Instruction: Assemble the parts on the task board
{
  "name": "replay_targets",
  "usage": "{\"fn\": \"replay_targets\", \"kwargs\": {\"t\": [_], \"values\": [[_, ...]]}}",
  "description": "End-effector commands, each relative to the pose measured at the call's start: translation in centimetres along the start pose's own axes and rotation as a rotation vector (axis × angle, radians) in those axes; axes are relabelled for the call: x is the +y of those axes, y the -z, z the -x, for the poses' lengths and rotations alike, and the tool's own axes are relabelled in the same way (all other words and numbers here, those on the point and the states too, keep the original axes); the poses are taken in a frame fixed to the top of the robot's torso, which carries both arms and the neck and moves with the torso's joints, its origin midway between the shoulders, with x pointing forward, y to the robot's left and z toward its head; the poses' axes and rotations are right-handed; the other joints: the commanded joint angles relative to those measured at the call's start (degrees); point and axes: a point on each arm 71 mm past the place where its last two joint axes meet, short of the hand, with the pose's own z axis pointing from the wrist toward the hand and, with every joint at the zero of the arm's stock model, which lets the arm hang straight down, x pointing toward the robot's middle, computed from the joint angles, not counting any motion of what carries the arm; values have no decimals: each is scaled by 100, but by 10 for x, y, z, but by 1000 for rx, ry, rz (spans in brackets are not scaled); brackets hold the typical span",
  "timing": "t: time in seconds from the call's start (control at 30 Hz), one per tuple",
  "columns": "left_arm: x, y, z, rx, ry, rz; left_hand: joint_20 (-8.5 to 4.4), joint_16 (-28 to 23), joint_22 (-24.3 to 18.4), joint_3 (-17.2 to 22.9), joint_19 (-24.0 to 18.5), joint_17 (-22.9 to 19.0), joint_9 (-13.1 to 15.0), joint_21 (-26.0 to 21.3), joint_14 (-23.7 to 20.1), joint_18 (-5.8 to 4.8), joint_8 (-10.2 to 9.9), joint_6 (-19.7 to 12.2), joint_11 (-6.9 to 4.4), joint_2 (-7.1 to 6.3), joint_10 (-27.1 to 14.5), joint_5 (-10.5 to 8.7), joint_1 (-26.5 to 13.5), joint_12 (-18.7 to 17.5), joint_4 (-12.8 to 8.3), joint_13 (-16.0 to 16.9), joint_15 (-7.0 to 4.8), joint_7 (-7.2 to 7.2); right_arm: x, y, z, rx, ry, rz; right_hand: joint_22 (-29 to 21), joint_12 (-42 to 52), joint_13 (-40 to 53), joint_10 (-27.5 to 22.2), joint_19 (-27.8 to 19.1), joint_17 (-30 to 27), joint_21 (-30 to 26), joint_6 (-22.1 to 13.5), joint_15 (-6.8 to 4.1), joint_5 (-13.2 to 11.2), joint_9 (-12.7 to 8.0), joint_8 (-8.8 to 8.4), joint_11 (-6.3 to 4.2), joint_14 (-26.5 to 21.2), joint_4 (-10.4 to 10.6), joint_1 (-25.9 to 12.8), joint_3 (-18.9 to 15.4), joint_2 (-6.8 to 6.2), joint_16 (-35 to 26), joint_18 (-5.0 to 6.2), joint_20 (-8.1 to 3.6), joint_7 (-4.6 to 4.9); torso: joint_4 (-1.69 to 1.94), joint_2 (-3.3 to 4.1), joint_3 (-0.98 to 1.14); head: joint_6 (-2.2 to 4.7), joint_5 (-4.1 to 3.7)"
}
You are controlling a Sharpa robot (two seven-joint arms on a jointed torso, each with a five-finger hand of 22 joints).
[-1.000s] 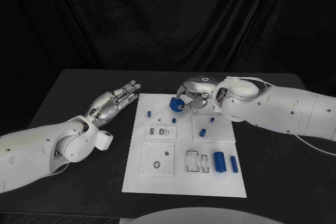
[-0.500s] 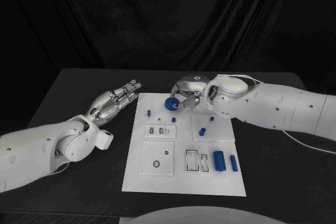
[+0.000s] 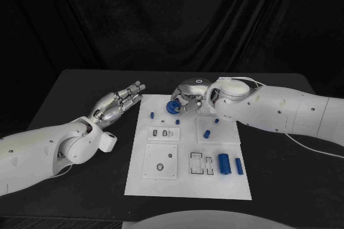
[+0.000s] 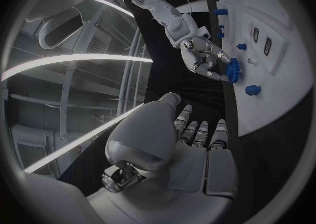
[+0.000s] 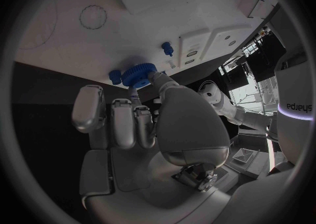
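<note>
My right hand (image 3: 189,95) hovers over the far end of the white task board (image 3: 186,185) and pinches a blue gear (image 3: 173,107) between its fingertips. The right wrist view shows the gear (image 5: 138,75) just above the board (image 5: 131,18), close to a short blue peg (image 5: 115,76). That peg (image 3: 152,114) stands near the board's far left corner. My left hand (image 3: 118,104) lies open beside the board's left edge, fingers straight, holding nothing. From the left wrist, the left hand (image 4: 191,150) points toward the right hand (image 4: 207,60) and its gear (image 4: 234,69).
Small blue pegs (image 3: 177,121) (image 3: 216,121) (image 3: 206,135) sit mid-board. Two longer blue cylinders (image 3: 224,164) (image 3: 238,166) lie at the board's near right, beside slotted recesses (image 3: 201,164). Black table surrounds the board.
My right hand has carried the gear a little to the left and down toward the board. The left hand has not moved.
</note>
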Motion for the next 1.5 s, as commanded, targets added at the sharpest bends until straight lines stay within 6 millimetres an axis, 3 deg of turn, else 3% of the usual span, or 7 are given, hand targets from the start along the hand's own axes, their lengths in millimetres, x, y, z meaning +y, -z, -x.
{"fn": "replay_targets", "kwargs": {"t": [0.03,0.33,0.47,0.57,0.93,1.33,1.5], "values": [[-10,-1,-1,13,11,-137,45,-21,8,31,1,-6,6,23,-2,106,35,-3,56,-17,2,5,-54,-38,17,-10,50,32,-2,0,-4,27,5,-23,109,15,1507,607,-49,464,-32,-104,32,-39,-51,-34,-4,351,-25,-55,-4,-2,-32,-8,2,-1,-11,-7,9,-7,10],[-10,-1,-1,14,12,-132,51,-21,7,42,1,-6,6,23,-2,106,35,-7,62,-16,2,2,-57,-38,14,-10,53,37,-4,0,-5,36,4,-37,72,-46,1429,534,-85,407,-155,-727,2,47,-328,-53,-46,332,-126,31,52,36,-92,12,-21,-55,-10,-11,11,-31,9],[-10,-1,-1,15,13,-131,58,-21,7,56,1,-6,5,23,-2,106,34,-14,69,-15,2,-2,-61,-38,11,-10,59,43,-4,1,-5,37,4,-38,73,-49,1427,532,-84,409,-170,-696,-6,133,-350,-34,-52,333,-160,66,90,65,-91,13,-30,-56,-8,-9,11,-34,4],[-10,-1,-1,15,15,-131,58,-21,7,56,1,-6,5,23,-2,106,34,-14,69,-15,2,-2,-61,-38,11,-10,59,43,-4,1,-6,38,4,-38,78,-54,1421,527,-82,405,-190,-627,-11,355,-382,-15,-57,332,-191,87,164,116,-97,13,-38,-57,-11,-10,11,-40,4],[-9,-2,0,0,38,-129,69,-21,8,89,3,-6,11,24,-2,107,47,35,80,-9,2,-1,-66,-38,2,-10,70,55,-7,2,-10,70,0,-41,81,-88,1381,489,-89,420,-221,-416,-13,489,-388,23,-62,332,-197,65,245,172,-86,15,-42,-63,-8,-3,12,-44,-5],[-9,-1,1,-3,39,-129,71,-21,8,100,4,-6,14,25,-2,107,53,51,83,-10,2,-1,-68,-38,-2,-10,74,58,-14,8,-14,73,-4,-57,134,-44,1435,540,-67,464,-216,100,7,499,-360,193,-32,343,-198,-62,344,150,-45,7,-28,-21,-11,-7,9,-42,22],[-10,0,2,-6,38,-129,75,-21,8,116,5,-6,16,25,-2,107,59,65,90,-12,2,-1,-71,-38,-8,-10,79,62,-20,15,-13,54,-5,-69,123,-61,1414,520,-88,427,-273,272,7,383,-321,250,-37,329,-192,-118,353,136,-82,18,-24,-36,-9,-9,11,-25,27]]}}
